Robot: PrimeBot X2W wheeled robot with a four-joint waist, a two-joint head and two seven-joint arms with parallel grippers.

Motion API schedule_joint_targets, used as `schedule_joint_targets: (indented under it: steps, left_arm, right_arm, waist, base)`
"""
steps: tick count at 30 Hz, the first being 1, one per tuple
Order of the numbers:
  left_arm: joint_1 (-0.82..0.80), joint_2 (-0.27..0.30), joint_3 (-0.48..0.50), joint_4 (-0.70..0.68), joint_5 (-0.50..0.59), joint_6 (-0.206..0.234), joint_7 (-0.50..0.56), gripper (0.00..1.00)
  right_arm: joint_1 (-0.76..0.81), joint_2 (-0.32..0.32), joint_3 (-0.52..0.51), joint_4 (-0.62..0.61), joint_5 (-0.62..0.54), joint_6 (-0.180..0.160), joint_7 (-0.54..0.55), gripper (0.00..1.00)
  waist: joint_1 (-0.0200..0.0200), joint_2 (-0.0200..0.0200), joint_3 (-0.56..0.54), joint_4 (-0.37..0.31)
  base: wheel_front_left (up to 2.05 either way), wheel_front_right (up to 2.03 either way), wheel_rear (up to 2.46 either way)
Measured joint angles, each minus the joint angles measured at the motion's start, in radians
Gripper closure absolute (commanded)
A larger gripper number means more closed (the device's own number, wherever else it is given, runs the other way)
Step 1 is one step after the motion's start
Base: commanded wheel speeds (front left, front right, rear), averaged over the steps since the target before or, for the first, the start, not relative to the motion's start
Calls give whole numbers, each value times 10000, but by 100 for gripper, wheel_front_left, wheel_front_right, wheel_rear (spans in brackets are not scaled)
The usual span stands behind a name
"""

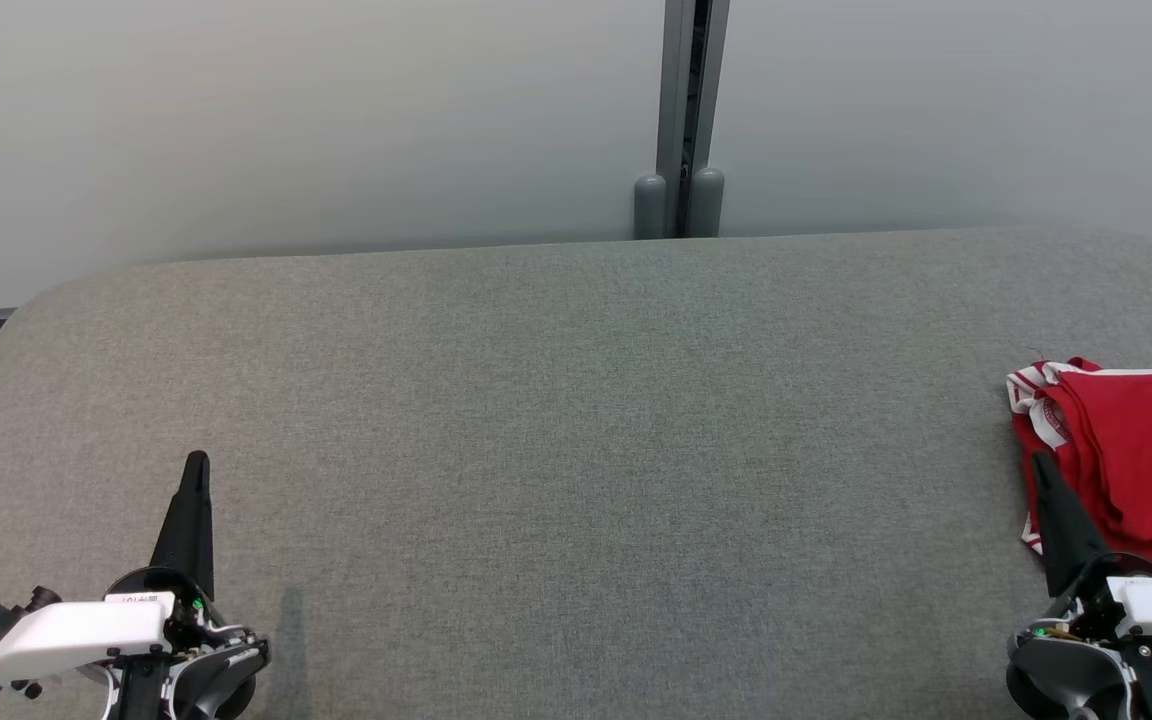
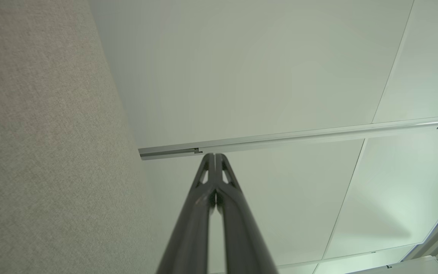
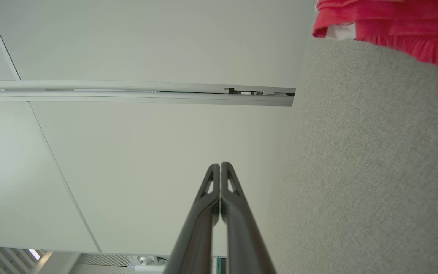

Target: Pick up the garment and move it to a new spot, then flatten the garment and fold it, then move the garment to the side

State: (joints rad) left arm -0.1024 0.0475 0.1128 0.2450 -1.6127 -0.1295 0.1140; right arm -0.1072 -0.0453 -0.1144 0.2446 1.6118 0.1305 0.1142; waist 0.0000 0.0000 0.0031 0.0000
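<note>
Red white-trimmed cloth garment [image 1: 1136, 450] at edge of grey fabric table [image 1: 576, 400]; left gripper [image 1: 198, 462], right gripper [image 1: 1039, 462] closed, empty; advise opening right, pinching hem.

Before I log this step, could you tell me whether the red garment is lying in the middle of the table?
No, the red garment lies at the far right side of the table.

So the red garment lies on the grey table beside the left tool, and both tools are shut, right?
No: the head view shows the red garment on the grey table beside the right tool, not the left tool. Both tools are shut.
</note>
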Motion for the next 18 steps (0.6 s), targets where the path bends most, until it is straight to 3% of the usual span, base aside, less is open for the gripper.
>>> schedule_joint_targets:
  steps: [18]
  left_arm:
    - [0, 2, 0, 0, 0, 0, 0, 100]
  right_arm:
    - [0, 0, 0, 0, 0, 0, 0, 100]
  waist:
    - [0, 0, 0, 0]
  base:
    - [0, 0, 0]
